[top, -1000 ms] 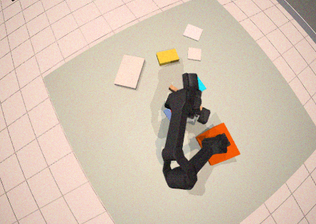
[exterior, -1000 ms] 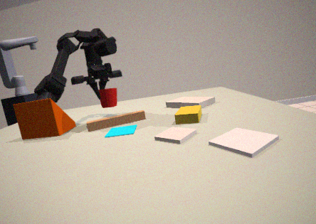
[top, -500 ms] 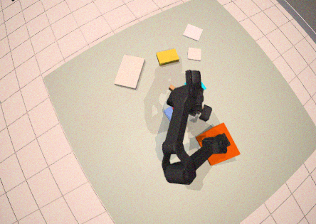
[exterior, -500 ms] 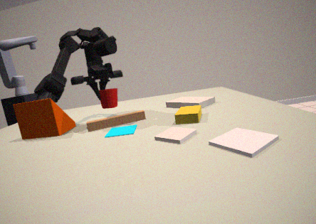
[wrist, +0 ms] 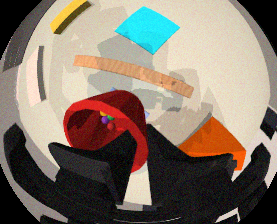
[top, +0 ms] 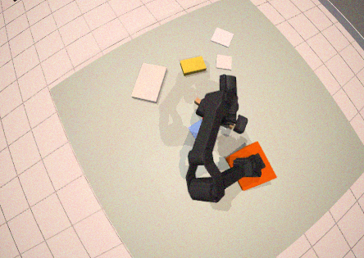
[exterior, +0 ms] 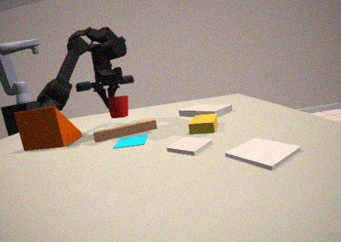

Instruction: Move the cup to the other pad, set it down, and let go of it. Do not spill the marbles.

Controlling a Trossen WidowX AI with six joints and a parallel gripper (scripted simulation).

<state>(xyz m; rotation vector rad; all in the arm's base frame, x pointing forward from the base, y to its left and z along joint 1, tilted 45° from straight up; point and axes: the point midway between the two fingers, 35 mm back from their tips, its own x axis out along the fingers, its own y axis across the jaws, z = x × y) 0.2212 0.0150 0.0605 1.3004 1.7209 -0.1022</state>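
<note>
My gripper [exterior: 111, 92] [wrist: 142, 127] is shut on the rim wall of a red cup [exterior: 118, 107] [wrist: 98, 128] and holds it upright, clear above the table. Small coloured marbles [wrist: 108, 119] lie in the cup's bottom. A cyan pad [exterior: 130, 141] [wrist: 147, 28] lies flat on the far side of a brown wooden bar [exterior: 124, 130] [wrist: 132, 74] in the wrist view. A blue pad [top: 196, 129] peeks out from under the arm in the top view. The arm hides the cup and the cyan pad in that view.
An orange wedge [top: 262, 177] [exterior: 44, 127] [wrist: 211, 141] stands beside the arm's base. A yellow block [top: 193, 65] [exterior: 203, 124] and white slabs [top: 149, 82] [top: 222, 37] [top: 224, 61] lie farther out on the grey-green mat [top: 102, 148].
</note>
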